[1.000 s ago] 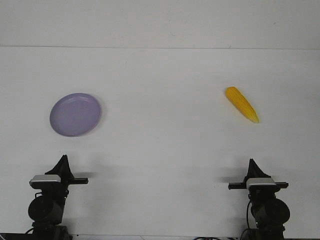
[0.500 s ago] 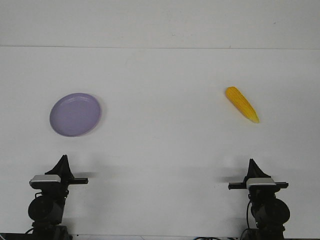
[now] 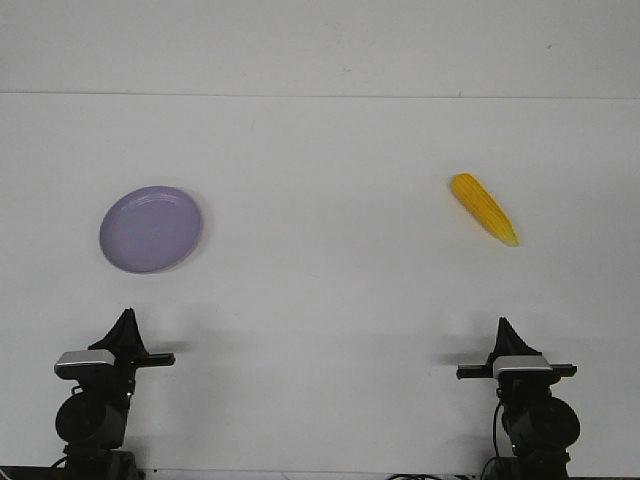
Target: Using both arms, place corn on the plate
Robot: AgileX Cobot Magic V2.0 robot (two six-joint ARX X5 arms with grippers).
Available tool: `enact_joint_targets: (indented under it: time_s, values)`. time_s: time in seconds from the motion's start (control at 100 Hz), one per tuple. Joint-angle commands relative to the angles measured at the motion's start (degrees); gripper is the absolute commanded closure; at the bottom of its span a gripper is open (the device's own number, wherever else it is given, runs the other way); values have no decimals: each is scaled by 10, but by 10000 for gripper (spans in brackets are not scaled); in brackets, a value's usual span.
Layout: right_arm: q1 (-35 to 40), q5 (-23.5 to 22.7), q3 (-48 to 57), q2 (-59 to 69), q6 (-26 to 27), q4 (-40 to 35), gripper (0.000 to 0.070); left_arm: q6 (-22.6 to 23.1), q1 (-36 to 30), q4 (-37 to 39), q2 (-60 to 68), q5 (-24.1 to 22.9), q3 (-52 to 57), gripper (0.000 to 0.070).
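Observation:
The yellow corn point(image 3: 484, 208) lies on the white table at the right, its pointed end toward the near right. The lavender plate point(image 3: 150, 228) sits at the left, empty. My left gripper point(image 3: 126, 322) is at the near left edge, nearer than the plate, its fingers together in a point. My right gripper point(image 3: 504, 328) is at the near right edge, nearer than the corn, its fingers also together. Neither touches anything.
The white table point(image 3: 320, 280) runs to a far edge against a pale wall. Only the plate and the corn lie on it between the two arms.
The left arm's wrist has shifted very slightly left. The corn, the plate and the right arm have not moved.

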Motion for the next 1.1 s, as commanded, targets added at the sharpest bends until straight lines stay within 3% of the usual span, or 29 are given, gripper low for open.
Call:
enact_joint_targets:
  time_s: [0.0, 0.07, 0.15, 0.19, 0.25, 0.33, 0.51, 0.62, 0.76, 0.94, 1.09]
  values:
    - [0, 0, -2, 0, 3, 6, 694, -64, 0, 17, -1, 0, -10, 687]
    - [0, 0, -2, 0, 3, 6, 694, -104, 0, 16, 2, 0, 7, 630]
    - [0, 0, -2, 0, 3, 6, 694, -120, 0, 4, 19, 0, 54, 340]
    - [0, 0, -2, 0, 3, 6, 694, -122, 0, -6, 36, -1, 86, 253]
    - [0, 0, -2, 0, 3, 6, 694, -140, 0, -24, 73, -1, 139, 269]
    - [0, 0, -2, 0, 3, 6, 694, -133, 0, -81, 141, -1, 227, 281]
    - [0, 0, -2, 0, 3, 6, 694, -70, 12, -260, 332, -30, 431, 276]
    - [0, 0, -2, 0, 3, 6, 694, -42, 47, -321, 452, -30, 516, 276]
    - [0, 0, -2, 0, 3, 6, 694, -23, 109, -328, 597, 0, 574, 278]
    - [0, 0, -2, 0, 3, 6, 694, -24, 180, -310, 769, 77, 618, 278]
    - [0, 0, -2, 0, 3, 6, 694, -24, 208, -272, 874, 90, 645, 278]
